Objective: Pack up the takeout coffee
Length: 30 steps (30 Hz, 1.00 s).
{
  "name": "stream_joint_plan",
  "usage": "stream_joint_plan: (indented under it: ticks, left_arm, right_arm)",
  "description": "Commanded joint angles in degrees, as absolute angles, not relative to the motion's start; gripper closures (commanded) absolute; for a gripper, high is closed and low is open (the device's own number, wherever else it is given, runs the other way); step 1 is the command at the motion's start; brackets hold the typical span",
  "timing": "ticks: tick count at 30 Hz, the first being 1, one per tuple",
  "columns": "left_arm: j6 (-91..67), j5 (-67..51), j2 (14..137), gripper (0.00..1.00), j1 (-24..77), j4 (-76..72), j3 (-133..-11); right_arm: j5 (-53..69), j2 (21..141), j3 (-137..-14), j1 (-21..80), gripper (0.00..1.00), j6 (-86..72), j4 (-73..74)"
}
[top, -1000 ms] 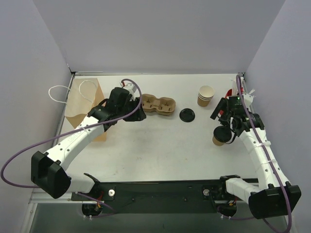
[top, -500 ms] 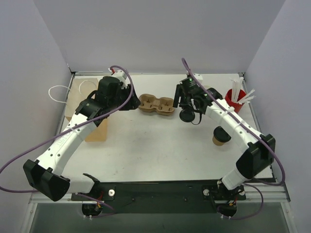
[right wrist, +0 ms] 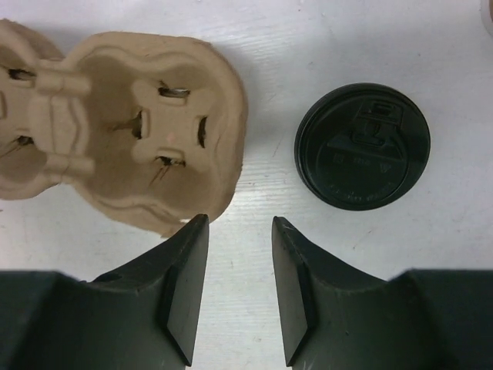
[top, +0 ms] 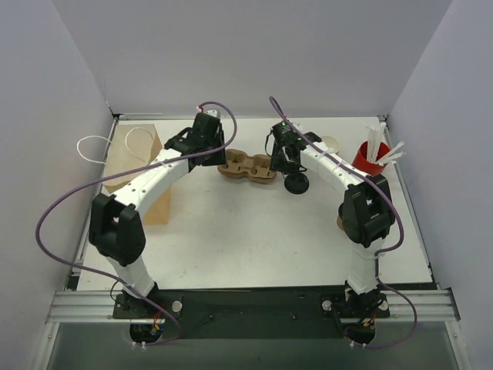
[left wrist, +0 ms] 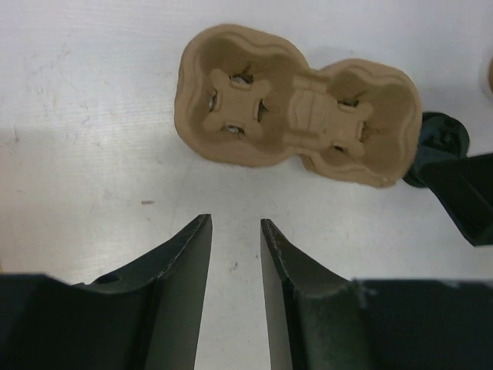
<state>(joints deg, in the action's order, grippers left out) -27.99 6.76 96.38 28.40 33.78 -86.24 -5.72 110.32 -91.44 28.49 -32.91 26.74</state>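
The brown pulp carrier [top: 246, 166] lies empty at mid-table, both slots showing in the left wrist view [left wrist: 296, 108]. My left gripper [top: 216, 154] hovers at its left end, open over bare table [left wrist: 235, 223]. My right gripper [top: 282, 166] is open between the carrier's right end [right wrist: 115, 123] and a black lid [right wrist: 362, 146], nothing between its fingers [right wrist: 239, 220]. The takeout coffee [top: 340, 223] stands at the right, mostly hidden behind the right arm's elbow.
A kraft paper bag [top: 139, 166] with white handles lies at the left. A red cup with white straws [top: 370, 154] stands at the back right, with a stack of tan cups [top: 331, 142] beside it. The black lid [top: 296, 183] rests right of the carrier.
The left arm, already by the carrier, has moved a little toward the back; the right has swung in to the carrier from the cup at the right, past the lid. Both pairs of jaws have narrowed.
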Motion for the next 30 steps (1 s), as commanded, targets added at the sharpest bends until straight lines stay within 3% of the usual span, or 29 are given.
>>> stream_joint_plan:
  ticks: [1, 19, 30]
  left_arm:
    - [-26.3, 12.9, 103.3, 0.59, 27.5, 31.8, -95.0]
    - [-20.7, 10.0, 117.9, 0.55, 24.7, 34.5, -105.4]
    - [-19.9, 8.7, 122.6, 0.56, 24.1, 35.2, -108.1]
  right_arm:
    - [-2.2, 112.1, -94.7, 26.1, 0.67, -31.5, 25.5]
    - [1.1, 117.6, -98.8, 26.1, 0.68, -30.4, 24.9]
    - [1.1, 119.2, -99.5, 26.0, 0.75, -30.2, 25.1]
